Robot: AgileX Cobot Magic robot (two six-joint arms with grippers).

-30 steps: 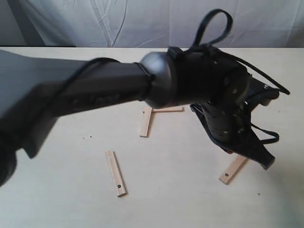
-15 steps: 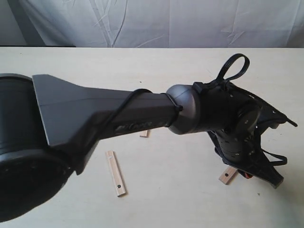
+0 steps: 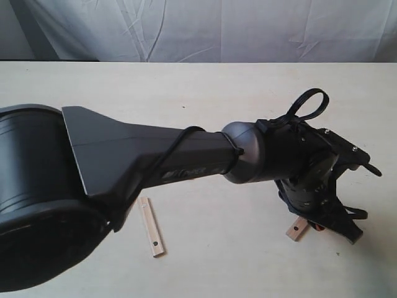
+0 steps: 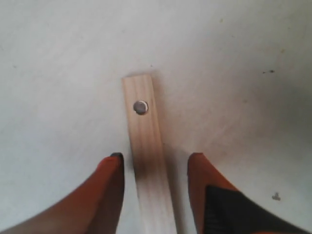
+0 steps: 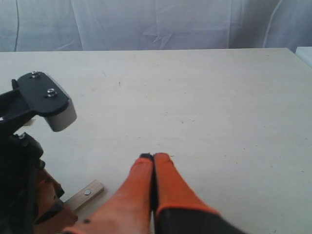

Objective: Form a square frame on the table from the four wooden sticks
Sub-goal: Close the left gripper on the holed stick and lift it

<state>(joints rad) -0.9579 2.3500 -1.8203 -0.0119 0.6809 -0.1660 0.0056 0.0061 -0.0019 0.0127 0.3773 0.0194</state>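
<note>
A pale wooden stick with a metal screw near its end lies flat on the table, between the orange fingers of my left gripper. That gripper is open and straddles the stick with gaps on both sides. In the exterior view the same stick pokes out under the left gripper at the near right. A second stick lies near the front, left of centre. The other sticks are hidden behind the left arm. My right gripper is shut and empty, hovering well above the table.
The thick left arm stretches across the middle of the exterior view and covers much of the table. A white cloth backdrop hangs behind the far edge. The left wrist's black bracket stands close to my right gripper.
The left arm has swung lower toward the near right and settled over the stick. Its jaws have opened around it. The two far sticks are now hidden by the arm.
</note>
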